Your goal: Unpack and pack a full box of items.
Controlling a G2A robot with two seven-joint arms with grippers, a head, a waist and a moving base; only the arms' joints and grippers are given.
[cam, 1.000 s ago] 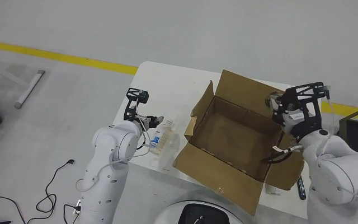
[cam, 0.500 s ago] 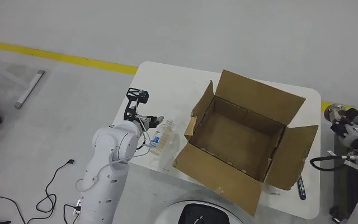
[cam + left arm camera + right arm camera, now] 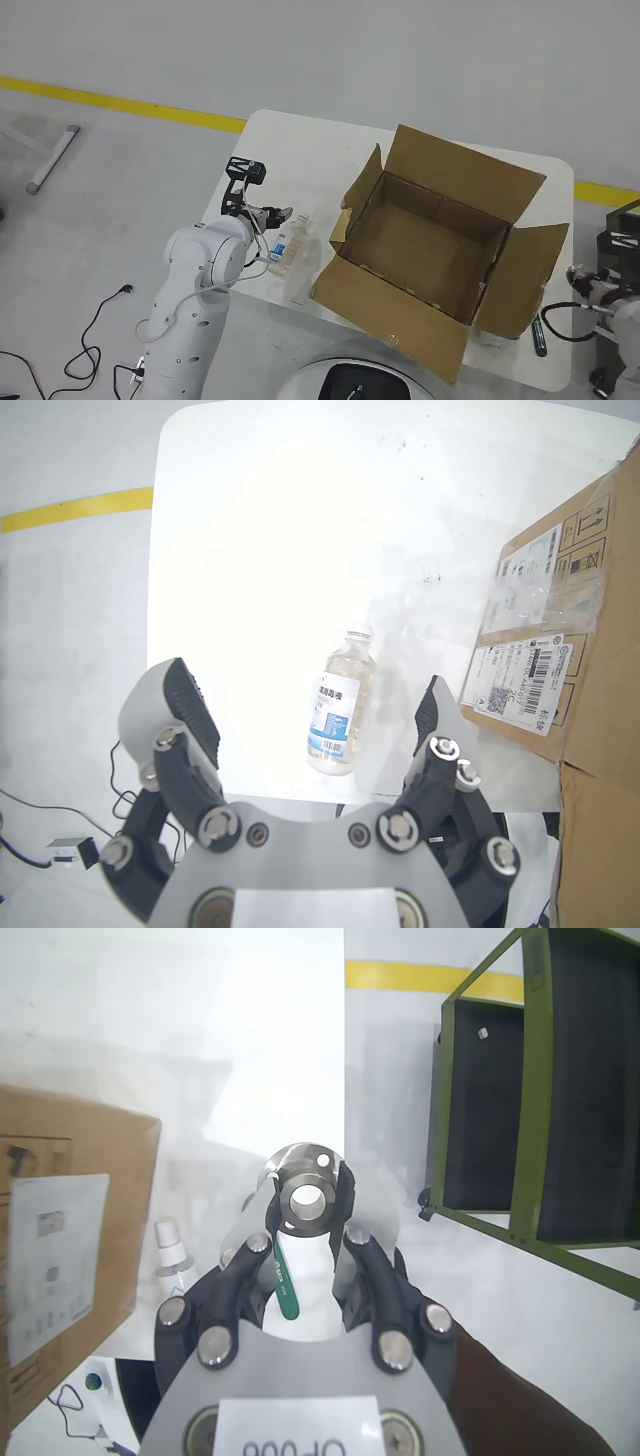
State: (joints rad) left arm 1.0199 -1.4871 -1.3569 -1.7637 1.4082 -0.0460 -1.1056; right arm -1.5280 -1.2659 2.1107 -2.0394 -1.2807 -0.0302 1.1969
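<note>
Unpacking appears nearly done: the box (image 3: 465,175) looks empty, the left claw (image 3: 306,692) gapes unladen above a bottle (image 3: 340,710), the right claw (image 3: 308,1193) clamps a steel flange (image 3: 295,1167), and repacking is not begun.

My left arm (image 3: 205,265) is folded at my left side, elbow low and forearm rising forward to the wrist. My left gripper (image 3: 305,692) hangs there facing forward and slightly down. Its jaws stand wide apart, and the ribbed black pads (image 3: 192,705) face each other across the gap, touching nothing. My right arm (image 3: 620,315) is set low and far out to my right, wrist turned downward. My right gripper (image 3: 307,1208) has its jaws drawn close together. The dark fingers (image 3: 345,1193) press on either side of the hub of a metal flange (image 3: 300,1163), whose bore lines up with my wrist.
</note>
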